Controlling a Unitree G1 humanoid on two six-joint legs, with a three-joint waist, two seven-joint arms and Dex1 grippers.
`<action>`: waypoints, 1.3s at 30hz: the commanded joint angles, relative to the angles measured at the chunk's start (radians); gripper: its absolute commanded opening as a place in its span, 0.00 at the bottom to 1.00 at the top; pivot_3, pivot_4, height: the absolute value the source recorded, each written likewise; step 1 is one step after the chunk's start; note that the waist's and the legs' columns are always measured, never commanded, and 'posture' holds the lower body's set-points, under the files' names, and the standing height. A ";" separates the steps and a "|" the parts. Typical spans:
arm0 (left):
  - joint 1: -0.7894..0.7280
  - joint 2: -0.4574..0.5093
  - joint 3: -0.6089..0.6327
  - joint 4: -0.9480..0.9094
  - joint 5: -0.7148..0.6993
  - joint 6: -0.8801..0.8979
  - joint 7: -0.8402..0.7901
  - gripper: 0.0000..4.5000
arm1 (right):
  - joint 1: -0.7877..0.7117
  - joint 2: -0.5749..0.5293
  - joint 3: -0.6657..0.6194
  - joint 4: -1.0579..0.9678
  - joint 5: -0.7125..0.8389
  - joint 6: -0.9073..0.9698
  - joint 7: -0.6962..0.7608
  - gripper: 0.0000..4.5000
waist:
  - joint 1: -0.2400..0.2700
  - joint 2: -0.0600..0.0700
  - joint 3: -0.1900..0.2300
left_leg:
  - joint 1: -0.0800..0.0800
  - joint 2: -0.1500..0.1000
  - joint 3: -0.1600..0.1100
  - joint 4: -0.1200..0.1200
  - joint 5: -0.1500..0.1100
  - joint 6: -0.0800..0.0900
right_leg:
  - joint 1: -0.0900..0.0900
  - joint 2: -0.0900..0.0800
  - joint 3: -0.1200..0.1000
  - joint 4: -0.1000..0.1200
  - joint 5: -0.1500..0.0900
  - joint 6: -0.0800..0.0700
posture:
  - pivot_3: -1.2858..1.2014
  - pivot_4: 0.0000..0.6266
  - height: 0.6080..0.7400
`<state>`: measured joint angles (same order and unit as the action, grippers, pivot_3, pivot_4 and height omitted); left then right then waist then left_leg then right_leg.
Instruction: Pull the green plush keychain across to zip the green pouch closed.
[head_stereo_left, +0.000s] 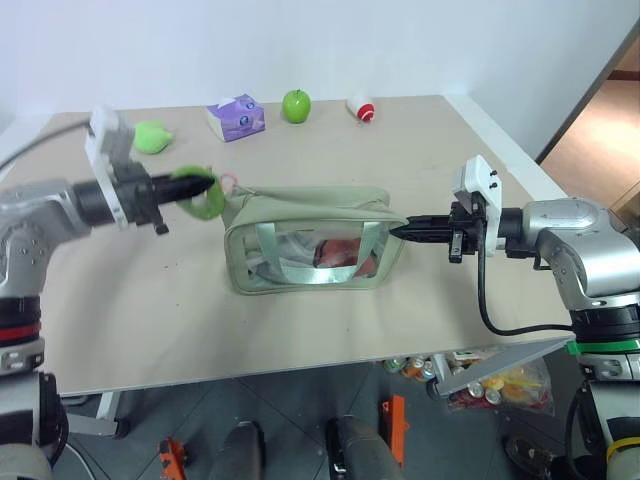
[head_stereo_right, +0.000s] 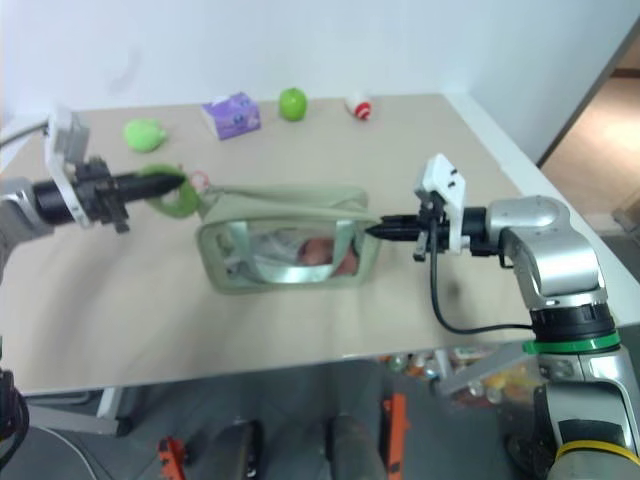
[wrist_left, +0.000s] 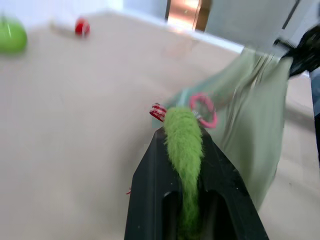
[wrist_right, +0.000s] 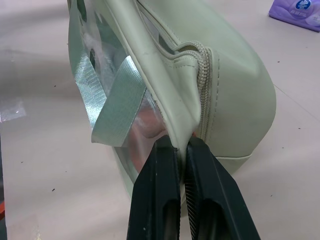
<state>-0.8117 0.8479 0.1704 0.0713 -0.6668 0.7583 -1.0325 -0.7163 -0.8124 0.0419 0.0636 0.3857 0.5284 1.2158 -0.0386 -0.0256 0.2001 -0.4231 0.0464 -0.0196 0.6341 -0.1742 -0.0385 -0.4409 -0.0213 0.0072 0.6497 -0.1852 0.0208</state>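
On the table, left gripper (head_stereo_left: 205, 186) clamps green plush keychain (head_stereo_left: 200, 195); right gripper (head_stereo_left: 398, 231) pinches green pouch (head_stereo_left: 310, 245)

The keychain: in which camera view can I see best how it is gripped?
The left wrist view: the keychain lies pinched between the left gripper fingers, its pink ring toward the pouch. The eye views show it small, at the pouch's end. The right wrist view shows the pouch's other end.
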 joint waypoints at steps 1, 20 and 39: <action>-0.127 -0.009 -0.063 -0.003 0.050 -0.068 -0.044 0.01 | -0.020 -0.004 -0.006 0.006 -0.011 -0.012 -0.002 0.00 | 0.001 0.000 0.000 | 0.000 0.000 0.000 0.000 0.000 0.000 | 0.000 0.000 0.001 0.000 0.000 0.000 | 0.52 0.24 1.00; -0.351 -0.294 -0.441 0.197 0.391 -0.409 -0.290 0.01 | 0.045 -0.006 -0.048 -0.085 0.026 0.035 -0.044 0.00 | 0.016 0.000 0.000 | -0.001 -0.001 0.002 0.002 0.000 0.000 | 0.000 0.002 0.007 0.000 0.001 0.002 | 0.52 0.24 1.00; -0.422 -0.419 -0.346 0.234 0.386 -0.381 -0.232 0.01 | 0.025 0.018 -0.026 -0.070 0.021 0.038 -0.044 0.00 | 0.010 0.000 0.000 | -0.001 0.000 0.002 0.002 -0.001 0.001 | -0.001 0.005 0.010 0.000 0.002 0.004 | 0.52 0.24 1.00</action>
<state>-1.2239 0.4094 -0.2238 0.3427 -0.2667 0.3730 -1.2770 -0.6738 -0.7976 0.0096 0.0046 0.4055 0.5695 1.1713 -0.0283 -0.0256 0.2001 -0.4236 0.0463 -0.0179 0.6361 -0.1748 -0.0371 -0.4415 -0.0163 0.0174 0.6493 -0.1832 0.0244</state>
